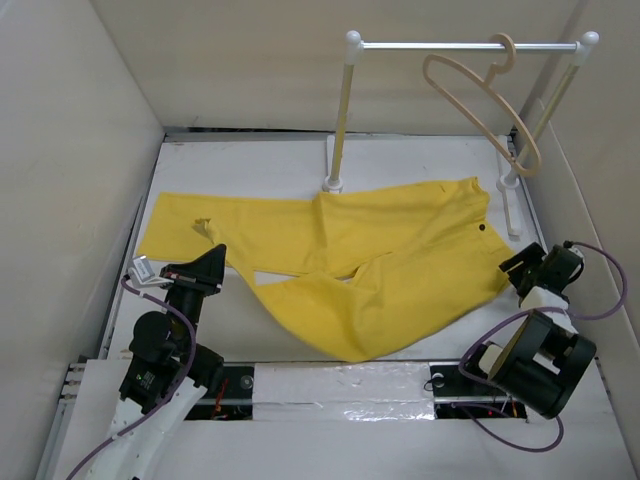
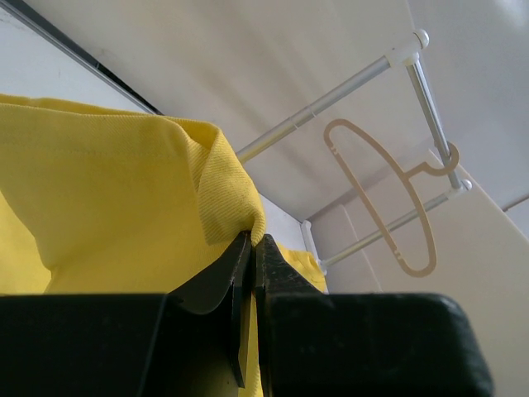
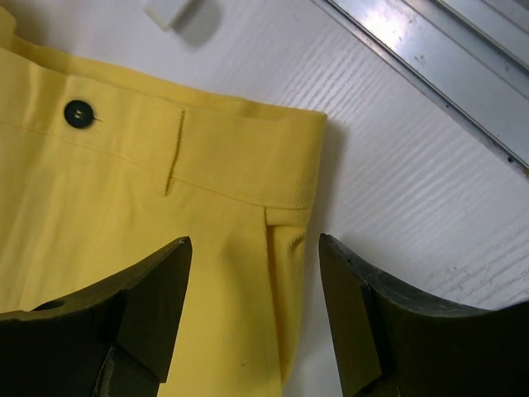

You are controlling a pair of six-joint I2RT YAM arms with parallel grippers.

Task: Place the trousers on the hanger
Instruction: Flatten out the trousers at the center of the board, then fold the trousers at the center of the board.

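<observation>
Soft, limp yellow trousers [image 1: 380, 270] lie on the counter [image 1: 250, 165], a leg fold pinched in the closed left hand [image 2: 252, 241], the waistband corner under the open right hand [image 3: 254, 241], likely the firmest hold.

Ahead of me a white rail [image 1: 465, 45] stands on two posts [image 1: 340, 120] at the far right of the white worktop [image 1: 250, 165], beige walls [image 1: 60, 150] around it.

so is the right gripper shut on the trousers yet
No, the right gripper is open, straddling the waistband edge of the trousers.
</observation>
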